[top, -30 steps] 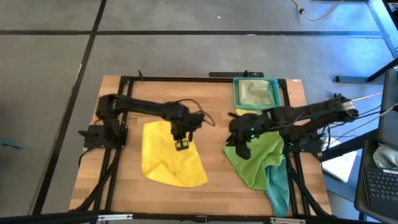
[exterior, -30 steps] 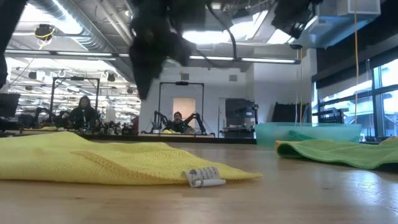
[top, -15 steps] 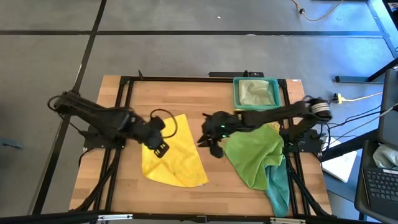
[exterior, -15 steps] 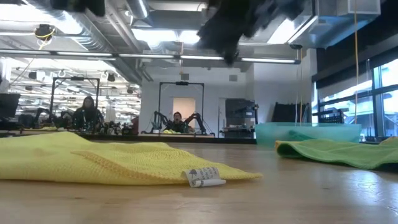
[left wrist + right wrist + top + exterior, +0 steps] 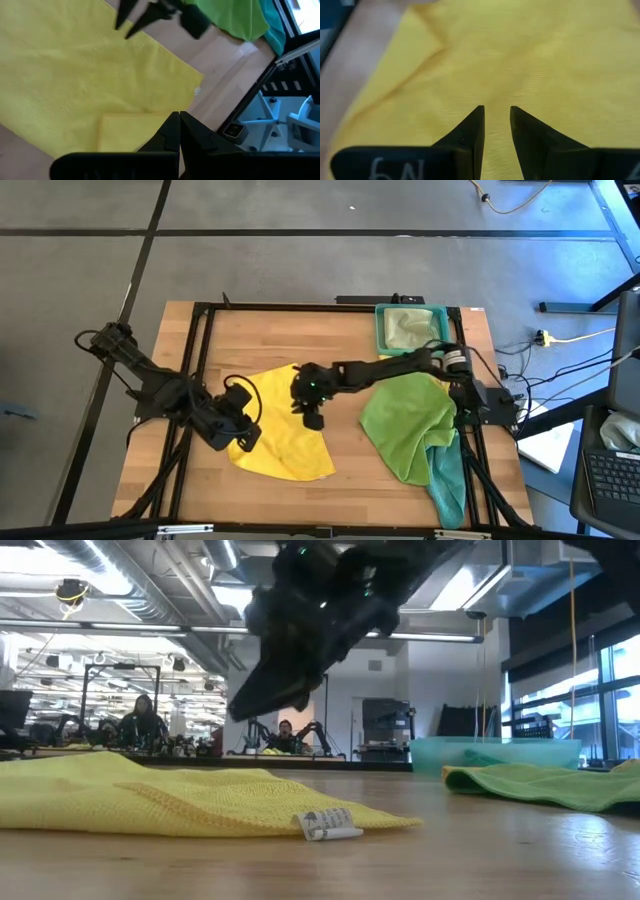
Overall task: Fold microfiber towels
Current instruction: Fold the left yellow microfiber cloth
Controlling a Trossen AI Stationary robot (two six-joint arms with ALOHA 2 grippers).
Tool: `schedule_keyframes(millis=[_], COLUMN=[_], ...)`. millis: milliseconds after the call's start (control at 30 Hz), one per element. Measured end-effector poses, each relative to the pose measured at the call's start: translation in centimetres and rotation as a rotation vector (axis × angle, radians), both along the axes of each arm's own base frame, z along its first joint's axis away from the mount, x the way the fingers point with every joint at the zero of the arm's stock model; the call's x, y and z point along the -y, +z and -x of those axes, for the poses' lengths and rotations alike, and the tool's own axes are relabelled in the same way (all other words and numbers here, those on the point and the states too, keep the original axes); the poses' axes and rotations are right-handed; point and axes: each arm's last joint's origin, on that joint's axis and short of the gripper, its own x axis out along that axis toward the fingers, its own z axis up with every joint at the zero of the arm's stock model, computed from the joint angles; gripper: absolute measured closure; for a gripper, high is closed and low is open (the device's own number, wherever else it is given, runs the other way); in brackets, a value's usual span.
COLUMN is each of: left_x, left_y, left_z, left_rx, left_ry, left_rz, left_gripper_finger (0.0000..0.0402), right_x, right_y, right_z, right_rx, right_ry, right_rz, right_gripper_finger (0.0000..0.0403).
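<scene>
A yellow microfiber towel (image 5: 285, 435) lies spread on the wooden table left of centre, its white tag (image 5: 325, 825) at the near edge. My right gripper (image 5: 313, 420) reaches across from the right and hovers over the towel's right part, fingers (image 5: 475, 125) a little apart with nothing between them. In the low view the right gripper (image 5: 242, 710) is clear above the cloth. My left gripper (image 5: 240, 438) hangs shut (image 5: 179, 117) above the towel's left edge. A bright green towel (image 5: 405, 420) lies at the right, over a teal towel (image 5: 450, 480).
A teal plastic tray (image 5: 380, 330) at the far right holds a pale olive towel (image 5: 410, 330). The teal towel reaches toward the table's near right corner. Bare wood (image 5: 345, 470) shows between the yellow and green towels. People sit at benches in the room beyond.
My left gripper has drawn back from the middle of the yellow towel toward the table's left and near edges, rising and rolling, still shut. My right gripper has swung from over the green towel leftward to over the yellow towel and come down. The towels have stayed put.
</scene>
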Motion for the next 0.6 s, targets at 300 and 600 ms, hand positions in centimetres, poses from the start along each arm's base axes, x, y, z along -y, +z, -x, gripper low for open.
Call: schedule_keyframes(millis=[300,600], left_x=[0.5,0.0], left_y=[0.0,-0.3], left_z=[0.4,0.7], left_rx=[-0.001,-0.016], left_ry=[-0.014,0.021], left_rz=[0.001,-0.092], left_gripper_finger=[0.0401,0.04], right_x=[4.4,5.6], right_y=[-2.5,-4.4], right_z=[-0.8,3.6], right_rx=[-0.116,-0.593], right_ry=[-0.097,-0.01], right_rz=[0.009,0.077], right_gripper_finger=[0.0308,0.0308])
